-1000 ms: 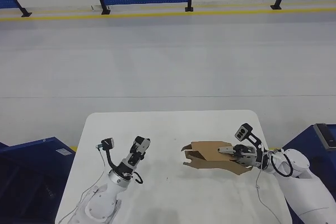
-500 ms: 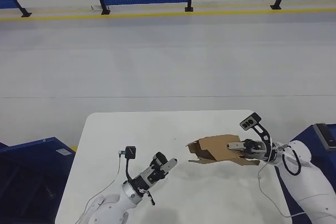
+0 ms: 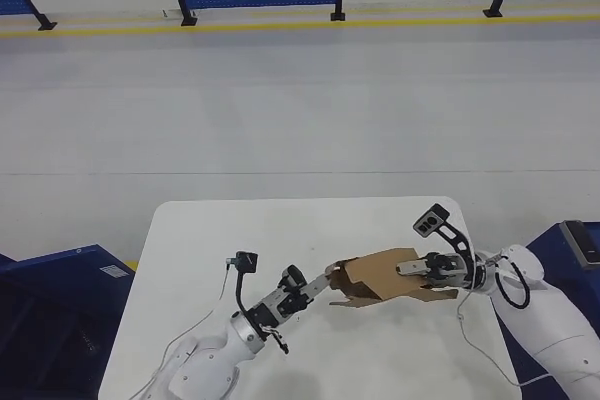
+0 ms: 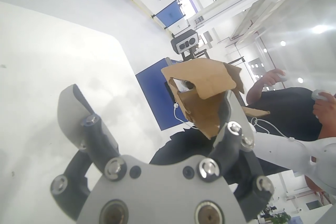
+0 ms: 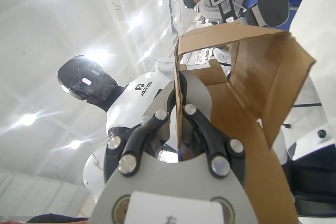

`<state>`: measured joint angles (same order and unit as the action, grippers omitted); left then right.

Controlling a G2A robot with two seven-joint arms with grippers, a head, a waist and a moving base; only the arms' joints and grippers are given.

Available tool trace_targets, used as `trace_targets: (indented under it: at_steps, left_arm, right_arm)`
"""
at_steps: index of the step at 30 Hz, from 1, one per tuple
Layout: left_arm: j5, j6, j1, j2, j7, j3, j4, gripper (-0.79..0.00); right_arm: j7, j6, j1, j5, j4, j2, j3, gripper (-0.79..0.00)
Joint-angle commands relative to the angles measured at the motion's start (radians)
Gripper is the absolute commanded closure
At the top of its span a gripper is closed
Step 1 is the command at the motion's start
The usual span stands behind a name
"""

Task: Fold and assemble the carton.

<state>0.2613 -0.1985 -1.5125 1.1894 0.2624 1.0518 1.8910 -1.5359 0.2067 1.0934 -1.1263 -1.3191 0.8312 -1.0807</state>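
Above the table (image 3: pixel 230 230), brown carton (image 3: pixel 385 272) half-open.

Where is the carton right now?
Top view: over the table's right side, the carton is clamped by the right gripper, the left gripper at its open end.

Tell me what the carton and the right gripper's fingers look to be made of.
Carton: brown corrugated cardboard, matte; its raw edge looks fluted and the flaps are creased. Right gripper fingers: probably metal, smooth silvery grey with a soft sheen, on black links held by shiny screws.
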Motion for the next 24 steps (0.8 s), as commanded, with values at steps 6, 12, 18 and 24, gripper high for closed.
trace_targets:
  at_steps: [6,12,18,24]
  left_arm:
    - [0.006,0.022,0.037,0.012,0.0,-0.044,-0.053,-0.785]
    - [0.022,0.046,0.051,0.017,0.007,-0.058,-0.083,-0.785]
    - [0.037,0.068,0.071,0.024,0.016,-0.082,-0.113,-0.785]
    - [0.027,0.055,0.076,0.027,-0.004,-0.075,-0.119,-0.785]
  right_arm:
    - [0.0,0.028,-0.013,-0.055,-0.013,-0.042,0.049,0.0]
    - [0.0,0.045,-0.027,-0.095,-0.023,-0.07,0.092,0.0]
    - [0.0,0.066,-0.041,-0.127,-0.033,-0.093,0.126,0.0]
    - [0.0,0.043,-0.054,-0.155,-0.033,-0.108,0.159,0.0]
